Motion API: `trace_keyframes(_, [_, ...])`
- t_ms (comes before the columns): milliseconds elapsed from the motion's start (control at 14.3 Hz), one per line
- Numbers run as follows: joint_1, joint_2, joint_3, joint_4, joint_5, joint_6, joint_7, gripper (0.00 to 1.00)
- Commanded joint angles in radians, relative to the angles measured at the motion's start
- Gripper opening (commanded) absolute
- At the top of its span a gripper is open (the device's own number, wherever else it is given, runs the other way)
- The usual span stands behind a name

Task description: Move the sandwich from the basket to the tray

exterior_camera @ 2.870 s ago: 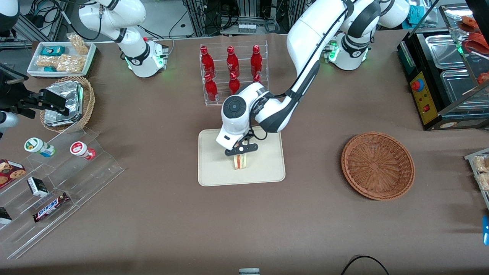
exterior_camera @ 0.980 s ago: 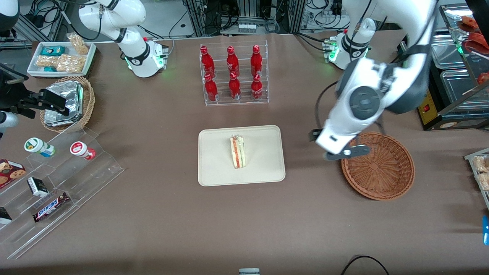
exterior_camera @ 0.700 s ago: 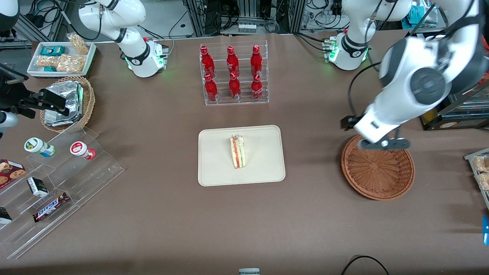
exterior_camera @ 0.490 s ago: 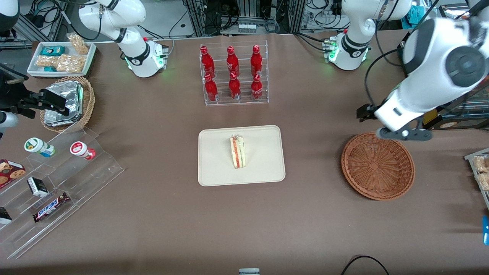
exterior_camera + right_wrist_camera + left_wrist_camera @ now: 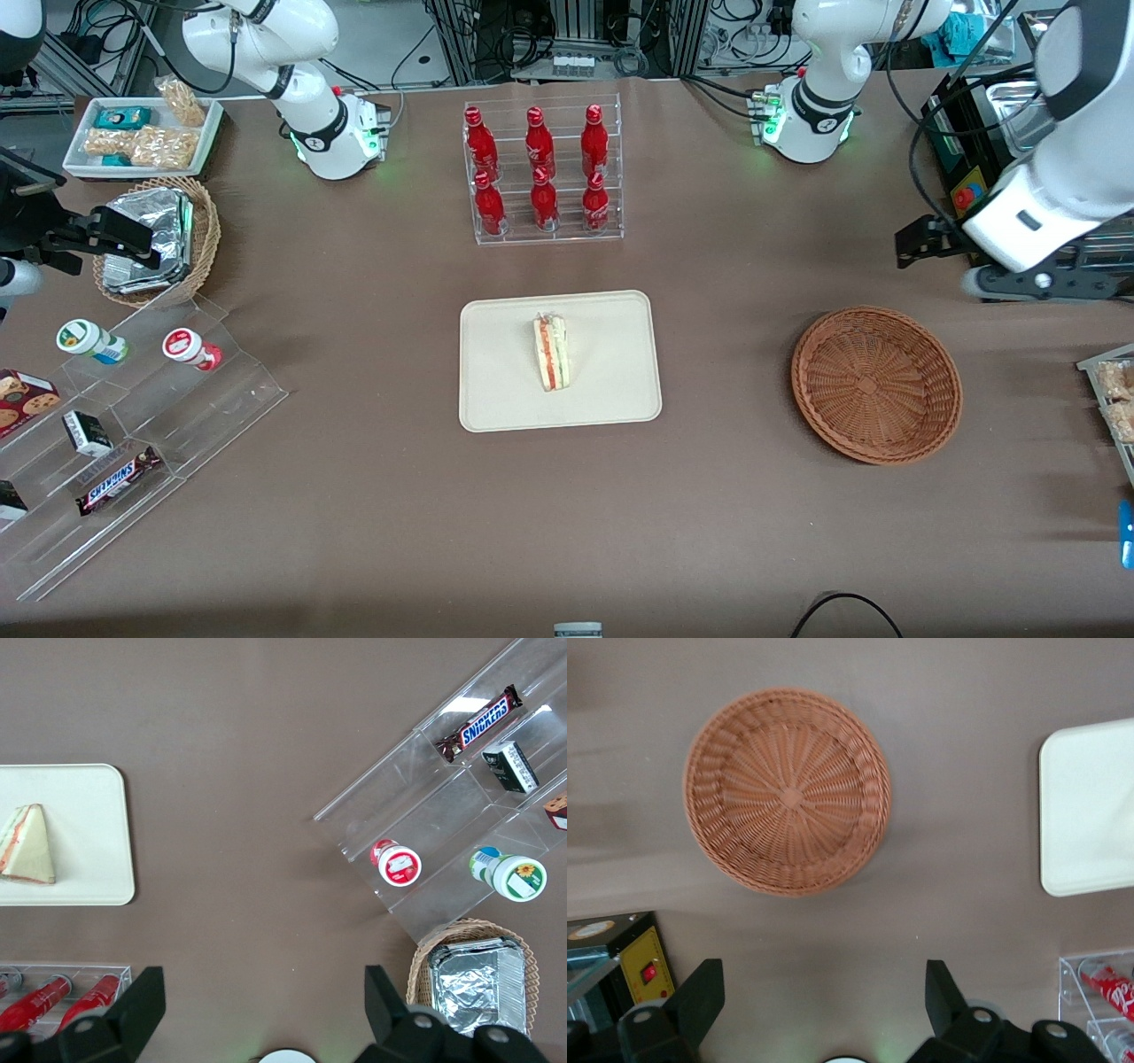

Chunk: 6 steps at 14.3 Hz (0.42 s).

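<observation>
The sandwich (image 5: 551,353), a wrapped white wedge with orange and green layers, lies on its side in the middle of the cream tray (image 5: 611,390); the right wrist view also shows the sandwich (image 5: 27,847) on the tray (image 5: 89,833). The reddish-brown basket (image 5: 873,385) holds nothing. My gripper (image 5: 1032,283) hangs high, toward the working arm's end of the table, farther from the front camera than the basket. In the left wrist view the gripper (image 5: 824,976) is open with nothing between its fingers, looking down on the basket (image 5: 788,790) and a corner of the tray (image 5: 1090,815).
A clear rack of red bottles (image 5: 542,173) stands farther back than the tray. A black appliance (image 5: 1019,177) sits close to my gripper. Toward the parked arm's end are a tan basket of foil packets (image 5: 159,239), a white snack tray (image 5: 142,133) and a stepped acrylic shelf (image 5: 133,425).
The gripper let go of the sandwich on the tray, then swung over the basket toward the working arm's end and rose. The sandwich now lies still.
</observation>
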Motion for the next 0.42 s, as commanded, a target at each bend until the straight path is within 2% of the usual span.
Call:
trace_keyframes(0, [0.032, -0.009, -0.017, 0.045, 0.004, -0.021, 0.013, 1.0])
trace_keyframes(350, [0.03, -0.029, 0.026, 0.045, -0.004, -0.027, 0.002, 1.0])
